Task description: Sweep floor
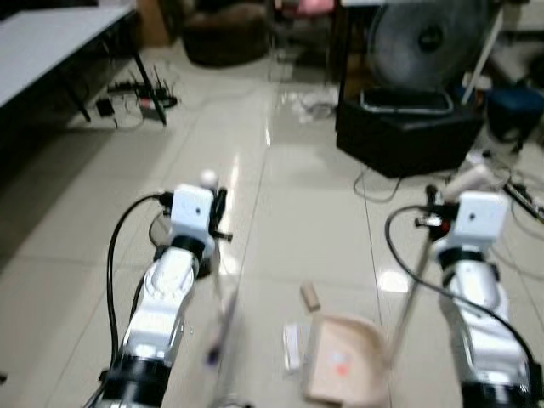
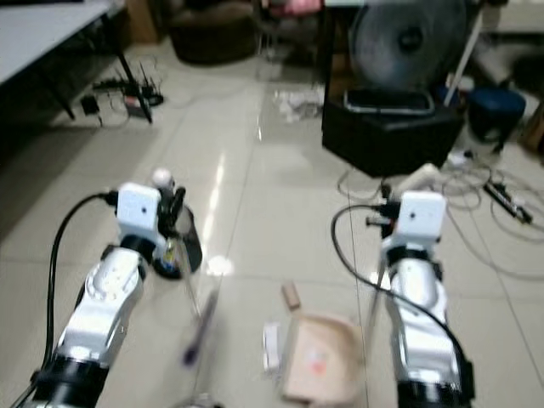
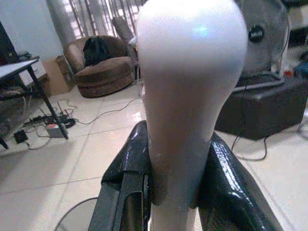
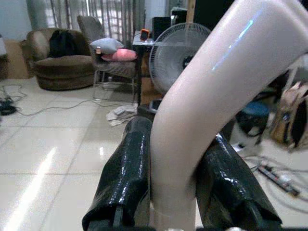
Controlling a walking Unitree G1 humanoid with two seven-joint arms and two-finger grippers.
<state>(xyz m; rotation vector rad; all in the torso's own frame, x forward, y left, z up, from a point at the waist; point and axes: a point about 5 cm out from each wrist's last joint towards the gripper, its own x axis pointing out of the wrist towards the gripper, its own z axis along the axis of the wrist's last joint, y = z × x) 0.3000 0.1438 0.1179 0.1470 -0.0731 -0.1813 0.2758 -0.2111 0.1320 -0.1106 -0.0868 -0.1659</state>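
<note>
Black glossy fingers of the left gripper clamp either side of a white broom handle, whose rounded knob rises above them in the left wrist view; in the head views that knob shows as a small white ball over the left gripper, and the thin shaft runs blurred down toward the floor between the arms. Black fingers of the right gripper are closed on a pale beige dustpan handle, curved at its top; from the head views the handle slants from the right gripper down to the dustpan, a beige pan resting on the cream tiled floor between the two silver arms. Debris just beside the pan — a small tan block at its far edge, a white scrap touching or nearly touching its left side. Beyond the arms: a black box with a round standing fan behind it, loose cables trailing on the tiles near it, a blue stool to the right. Far left — a grey-topped table on black legs, with a power strip and plugs on the floor beneath its end. At the back, a brown armchair, and a metal chair with pink and grey cushions.
</note>
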